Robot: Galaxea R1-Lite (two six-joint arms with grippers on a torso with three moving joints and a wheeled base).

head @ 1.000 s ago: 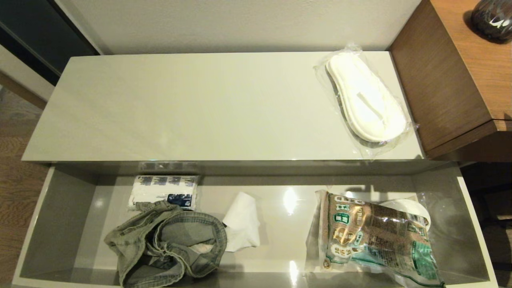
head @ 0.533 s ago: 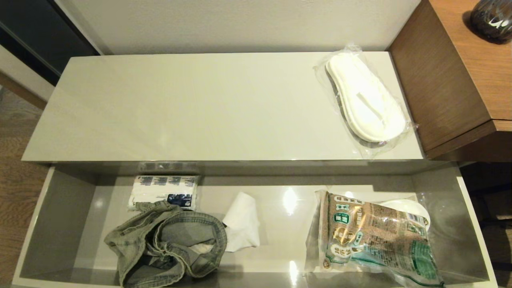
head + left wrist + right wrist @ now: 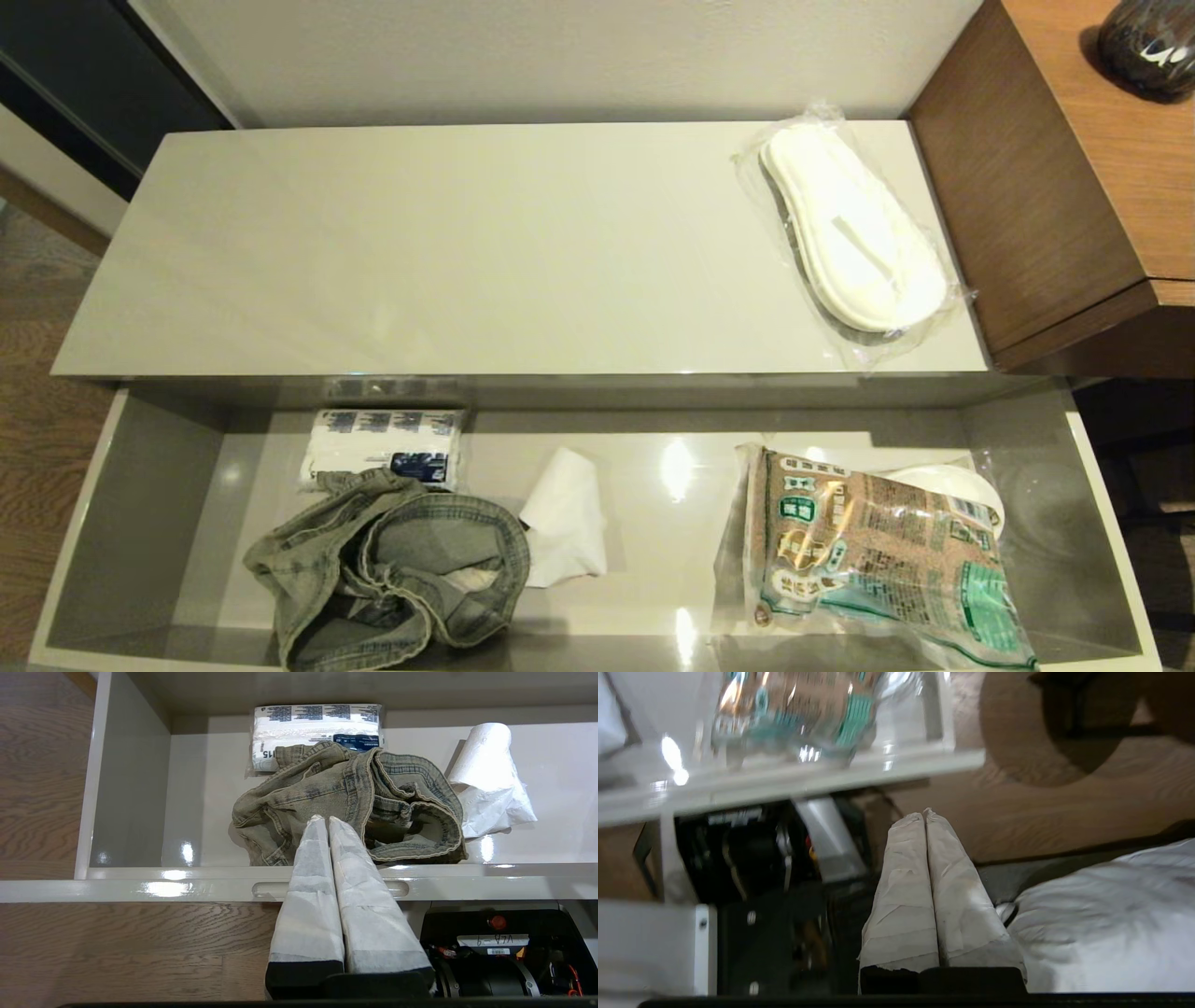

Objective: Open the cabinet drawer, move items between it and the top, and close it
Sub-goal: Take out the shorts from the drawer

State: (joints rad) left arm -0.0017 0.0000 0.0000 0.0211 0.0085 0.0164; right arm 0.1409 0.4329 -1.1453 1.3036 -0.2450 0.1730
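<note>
On the top [image 3: 467,252] of the cabinet, at its end nearest the desk [image 3: 1111,140], lies the wrapped pair of slippers [image 3: 854,233], touching nothing else. Below the top, the drawer [image 3: 131,523] stands pulled out. The denim garment [image 3: 392,569] is crumpled at the drawer end far from the desk, partly over the paper pack [image 3: 383,446] and touching a white tissue wad [image 3: 565,513]. The food packet [image 3: 878,560] lies at the drawer end near the desk, on top of a white round thing that I cannot identify.

The left end effector [image 3: 322,819] is clenched and empty, hanging in front of the drawer, above the recess in its front and pointed toward the garment. The right end effector [image 3: 923,811] is also clenched and empty, low and outside the drawer, beside the corner near the packet.

My judgement: the garment is probably the next item to go up. The risk is that a pinch of loose denim also catches the tissue, or drags the paper pack. Also the folds may hang down and snag on the drawer front when lifted.
</note>
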